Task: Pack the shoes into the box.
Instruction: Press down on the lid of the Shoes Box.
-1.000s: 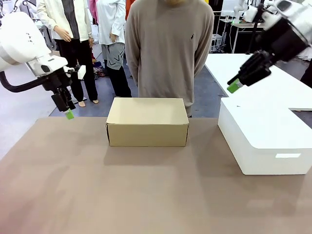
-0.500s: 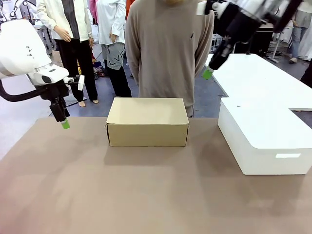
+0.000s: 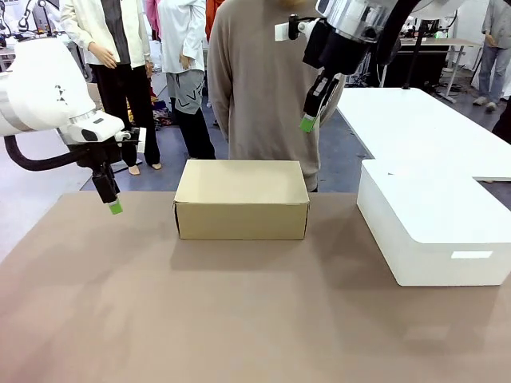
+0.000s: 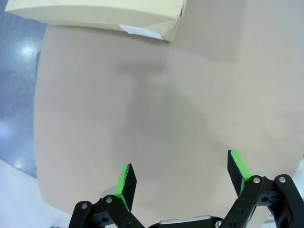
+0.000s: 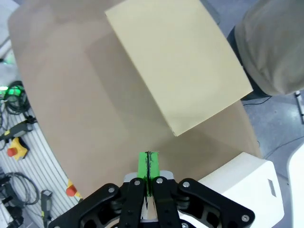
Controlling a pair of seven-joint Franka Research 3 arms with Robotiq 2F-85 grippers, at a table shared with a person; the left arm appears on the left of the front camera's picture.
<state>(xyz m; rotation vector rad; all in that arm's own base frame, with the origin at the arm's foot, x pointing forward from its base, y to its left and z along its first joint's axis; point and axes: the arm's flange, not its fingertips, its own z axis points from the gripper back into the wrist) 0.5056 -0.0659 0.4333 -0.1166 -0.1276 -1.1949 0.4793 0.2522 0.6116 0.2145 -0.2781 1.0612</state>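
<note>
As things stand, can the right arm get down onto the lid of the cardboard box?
Probably yes. The right pincer, shut and empty, hangs above the box near its right end, with nothing between them. The person stands close behind the box.

No legible text — the box's (image 4: 137, 30) white label reads blank.

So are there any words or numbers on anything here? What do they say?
Nothing here reads clearly.
White sticker on the cardboard box: no print I can make out.
Small dark marks on the left arm: too small to read.
Pale print on a bystander's grey top: too blurred to read.
</note>
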